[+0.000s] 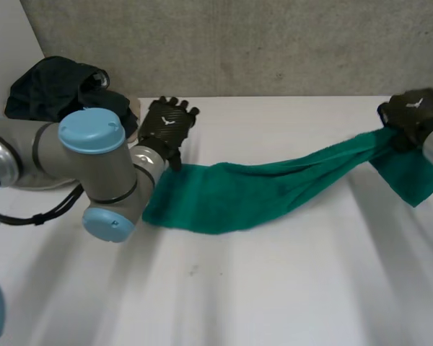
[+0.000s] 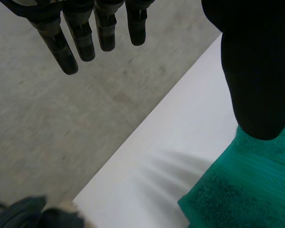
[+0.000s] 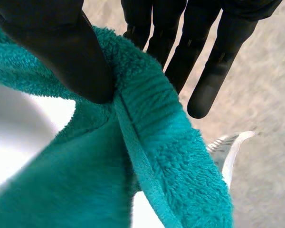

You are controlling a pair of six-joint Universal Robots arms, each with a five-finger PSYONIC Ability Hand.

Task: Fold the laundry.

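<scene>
The left arm [image 1: 72, 155] bends sharply at its elbow, and its left hand [image 1: 169, 124] reaches forward, back upward, with fingers [image 2: 71, 45] straight and slightly spread (the thumb stands apart, holding nothing). At the far right, the right hand [image 1: 416, 112] pinches the green towel [image 1: 252, 191] between its thumb [image 3: 61, 47] and fingers.

The towel [image 1: 245, 191] is plain teal-green, the table [image 1: 274, 288] white (the heaped clothes [image 1: 47, 90] black).

A robot test bench rather than a home, my left arm [image 1: 94, 155] of grey joints and light-blue caps over a plain white table [image 1: 289, 288], rough grey speckled surface [image 1: 274, 43] past its far edge, heap of dark clothes [image 1: 47, 90] and one green towel [image 1: 238, 191] as practice laundry
</scene>
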